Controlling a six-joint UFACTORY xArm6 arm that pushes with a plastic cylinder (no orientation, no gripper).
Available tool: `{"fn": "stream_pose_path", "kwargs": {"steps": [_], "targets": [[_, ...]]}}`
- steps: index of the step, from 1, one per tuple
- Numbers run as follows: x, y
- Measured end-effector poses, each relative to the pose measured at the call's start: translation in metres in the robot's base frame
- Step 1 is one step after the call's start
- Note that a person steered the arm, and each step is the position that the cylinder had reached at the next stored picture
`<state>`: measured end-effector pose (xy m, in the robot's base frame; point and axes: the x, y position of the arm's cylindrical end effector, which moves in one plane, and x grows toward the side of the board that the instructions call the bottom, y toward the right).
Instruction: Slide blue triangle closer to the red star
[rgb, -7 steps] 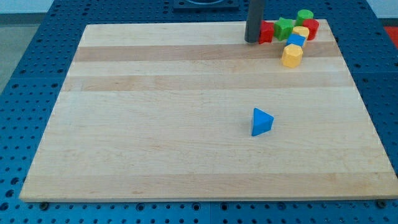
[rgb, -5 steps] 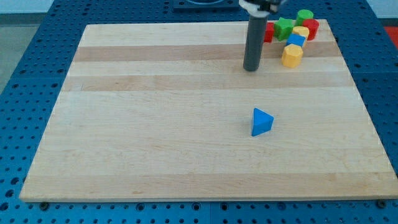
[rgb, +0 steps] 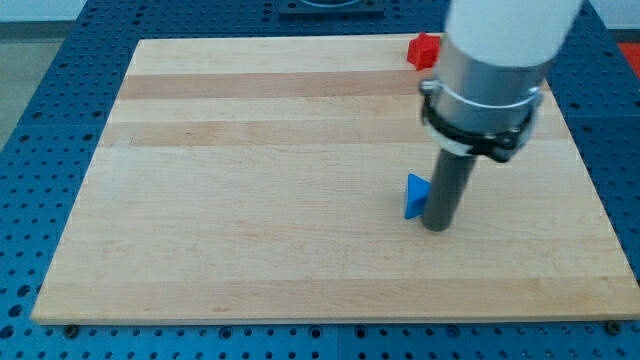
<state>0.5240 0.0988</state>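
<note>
1. A pale wooden board (rgb: 250, 180) fills most of the frame, lying on a blue perforated table (rgb: 40, 120) that shows along the left, right and bottom edges.
2. The arm (rgb: 495, 60) comes down from the upper right of the frame as a wide white cylinder with a dark clamp ring around its lower end, and the dark rod continues below that ring.
3. The arm has no gripper, so there is nothing to be open or closed; it ends in the rod alone.
4. The rod's lower end, the tip (rgb: 437, 227), sits on the board a little right of centre and below the middle of the frame.
5. The blue triangle (rgb: 415, 196) lies at the view's left of the rod, right against it; its right part is hidden behind the rod, so actual contact cannot be confirmed.
6. The tip stands at the triangle's lower right side, with the visible blue face and its point showing to the left of the rod.
7. The red star (rgb: 423, 50) lies near the board's top edge, in the upper right part of the frame, just left of the white cylinder, which covers its right side.
8. The blue triangle and the red star are well apart, the star almost straight above the triangle in the frame.
9. Whatever lies on the board's upper right corner is hidden behind the arm.
</note>
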Motion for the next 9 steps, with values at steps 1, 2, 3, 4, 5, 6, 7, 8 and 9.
{"fn": "stream_pose_path", "kwargs": {"steps": [1, 2, 3, 4, 5, 6, 7, 8, 9], "targets": [[-0.006, -0.003], [-0.025, -0.005], [-0.047, -0.013], [-0.075, -0.026], [-0.102, -0.036], [-0.125, -0.052], [-0.126, -0.079], [-0.139, -0.083], [-0.159, -0.066]]}}
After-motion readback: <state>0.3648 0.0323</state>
